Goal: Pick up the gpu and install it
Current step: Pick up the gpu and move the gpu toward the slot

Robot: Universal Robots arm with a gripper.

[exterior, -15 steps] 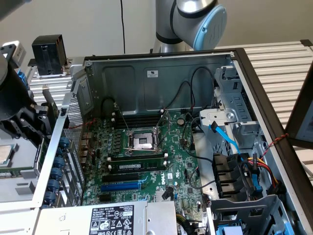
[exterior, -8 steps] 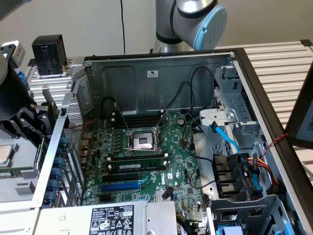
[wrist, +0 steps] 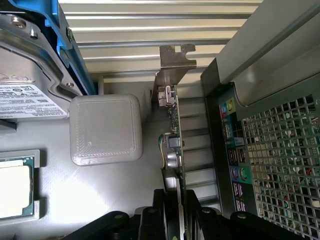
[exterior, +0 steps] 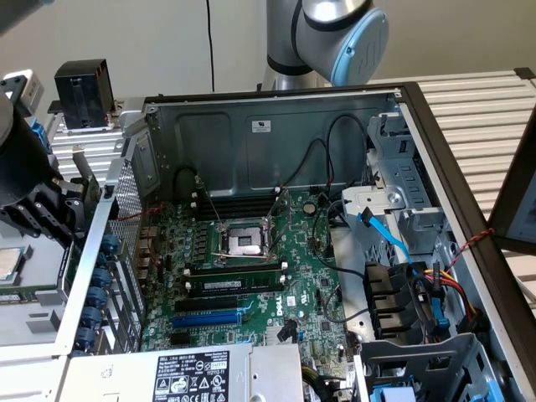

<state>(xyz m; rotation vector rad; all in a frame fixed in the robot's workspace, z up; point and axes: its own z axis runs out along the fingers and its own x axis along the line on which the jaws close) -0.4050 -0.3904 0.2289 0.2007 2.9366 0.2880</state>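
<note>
The gpu (wrist: 176, 125) stands on edge on a grey tray, its green card seen edge-on with the silver bracket (wrist: 172, 65) at its far end. My gripper (wrist: 175, 217) straddles the card's near end, a black finger pressed close on each side. In the exterior view the gripper (exterior: 59, 209) hangs outside the open computer case, at the exterior view's left, beside the case's perforated rear panel (exterior: 126, 201). The large green motherboard (exterior: 251, 276) lies inside the case with its blue expansion slot (exterior: 209, 318) uncovered.
On the tray beside the card sit a white square block (wrist: 105, 130), a CPU (wrist: 12, 185) and a hard drive (wrist: 25, 75) in a blue bracket. The case's rear wall (wrist: 280, 150) stands close on the card's other side. Cables and drive cages (exterior: 410, 285) crowd the case's right.
</note>
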